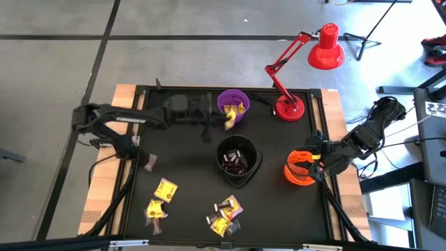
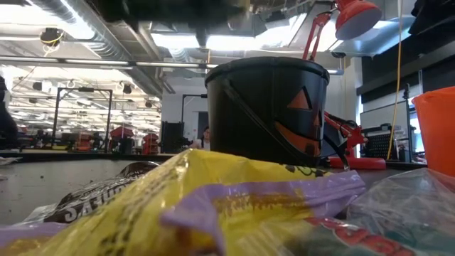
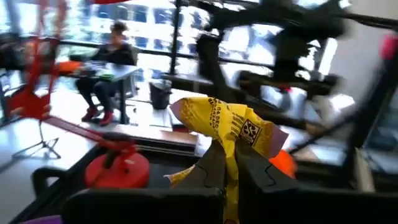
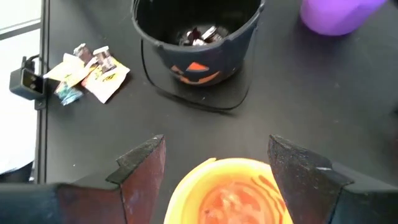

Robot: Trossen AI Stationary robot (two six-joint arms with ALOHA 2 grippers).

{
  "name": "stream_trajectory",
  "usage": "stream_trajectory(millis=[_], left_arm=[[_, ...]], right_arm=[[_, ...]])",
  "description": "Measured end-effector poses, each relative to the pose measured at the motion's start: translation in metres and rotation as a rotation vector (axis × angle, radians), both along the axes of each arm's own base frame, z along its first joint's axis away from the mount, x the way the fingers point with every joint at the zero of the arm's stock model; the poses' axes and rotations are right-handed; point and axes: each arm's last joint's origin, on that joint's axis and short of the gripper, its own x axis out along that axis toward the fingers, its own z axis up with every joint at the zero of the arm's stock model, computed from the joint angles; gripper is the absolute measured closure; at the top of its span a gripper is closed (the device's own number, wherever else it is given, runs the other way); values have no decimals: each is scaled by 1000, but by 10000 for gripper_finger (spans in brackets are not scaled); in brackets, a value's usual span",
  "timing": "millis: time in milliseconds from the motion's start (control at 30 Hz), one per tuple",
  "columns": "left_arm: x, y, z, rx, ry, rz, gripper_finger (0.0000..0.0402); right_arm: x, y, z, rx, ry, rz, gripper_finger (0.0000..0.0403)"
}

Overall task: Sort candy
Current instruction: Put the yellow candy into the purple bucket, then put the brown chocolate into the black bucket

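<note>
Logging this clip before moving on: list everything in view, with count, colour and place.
Purple plastic bowl: one, table's far middle, yellow candy inside.
Black pumpkin-face bucket: one, table centre, dark candies inside.
Orange plastic bowl: one, right side.
Loose wrapped candies: several, yellow, purple and dark, along the near edge, left and middle.
Red desk lamp: one, far right corner.
Seated person: one, in the room behind.
Left gripper: beside the purple bowl, shut on a yellow wrapped candy.
Right gripper: open, above the orange bowl.
</note>
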Motion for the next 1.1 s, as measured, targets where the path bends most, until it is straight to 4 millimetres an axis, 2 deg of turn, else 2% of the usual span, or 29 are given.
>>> stream_trajectory(millis=[200, 433, 567, 800, 900, 1100], left_arm=[[12, 57, -34, -170, -58, 160, 391], [11, 96, -69, -249, 12, 342, 315], [11, 104, -80, -282, 36, 362, 255], [10, 105, -80, -280, 34, 380, 175], [10, 105, -79, -280, 32, 354, 164], [9, 101, -74, -278, 35, 249, 166]], right_arm=[[0, -1, 0, -13, -10, -11, 125], [0, -1, 0, -15, -11, -12, 125], [0, -2, 1, -39, -31, -33, 125], [1, -2, 1, -64, -54, -55, 125], [1, -2, 1, -64, -54, -55, 125], [1, -2, 1, -62, -56, -55, 125]])
